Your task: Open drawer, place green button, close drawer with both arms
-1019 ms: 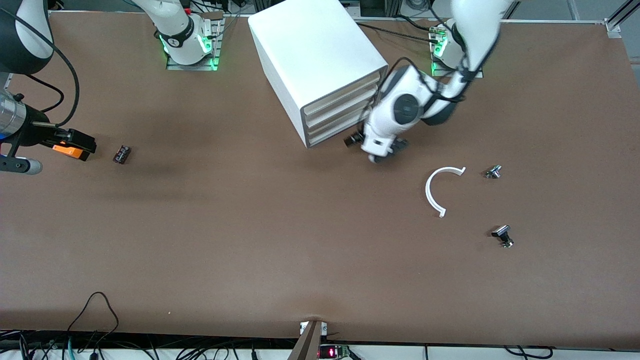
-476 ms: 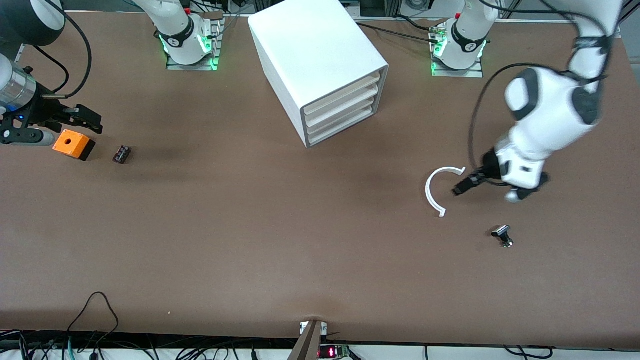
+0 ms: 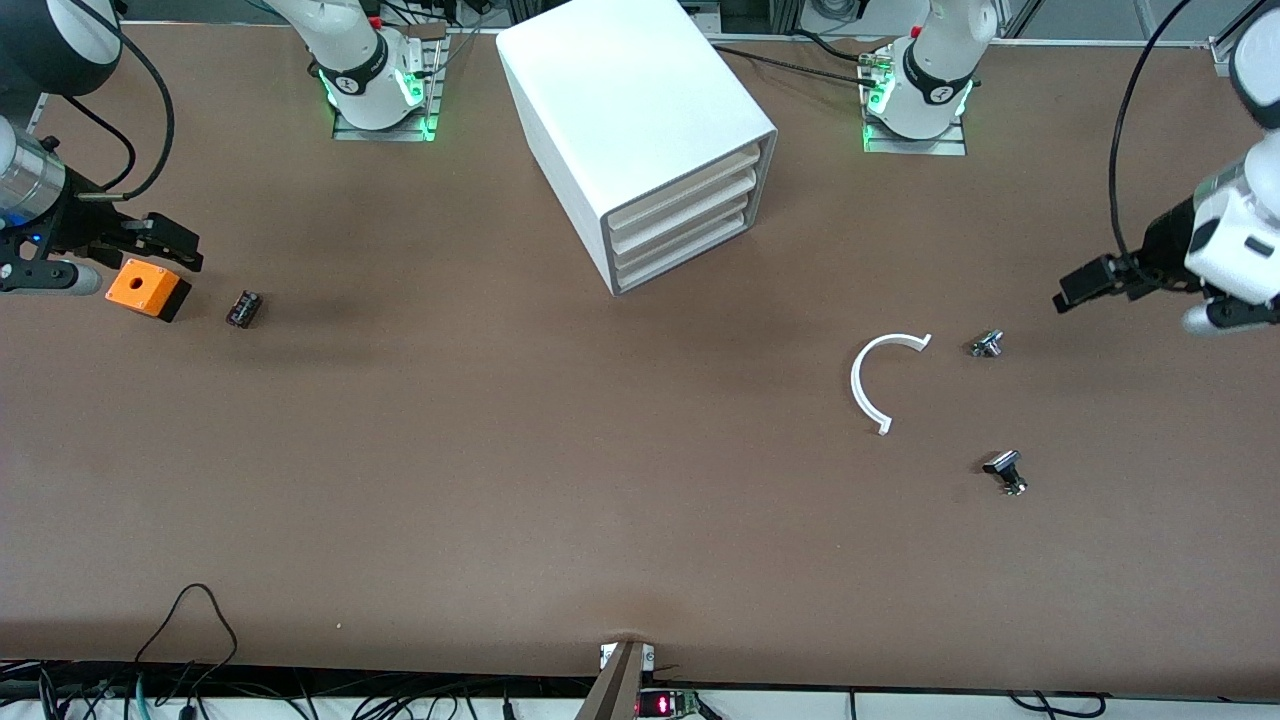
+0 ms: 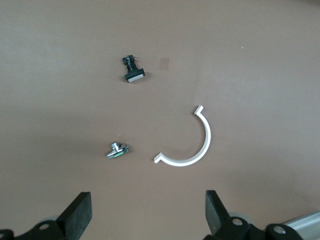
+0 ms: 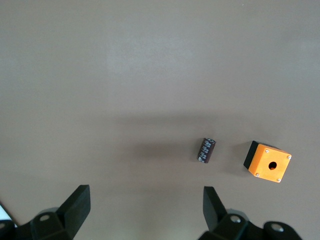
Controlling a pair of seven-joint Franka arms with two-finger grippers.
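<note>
Drawer (image 3: 683, 252) shut, lowest in cabinet (image 3: 640, 130). Button (image 3: 986, 344) on table beside white arc (image 3: 880, 380) — green visible in left wrist view. Left gripper (image 4: 147, 212) fingers apart, up over table at left arm's end. Right gripper (image 5: 145, 210) fingers apart, empty — over table by orange box (image 3: 147, 289).

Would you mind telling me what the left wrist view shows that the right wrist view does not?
Only the left wrist view shows the white arc and two small metal knobs: one with a green glint close to the arc, one with a flat black head. Only the right wrist view shows the orange box with a hole and a small dark cylinder beside it. Both show brown table and their own open claw: left, right.
</note>
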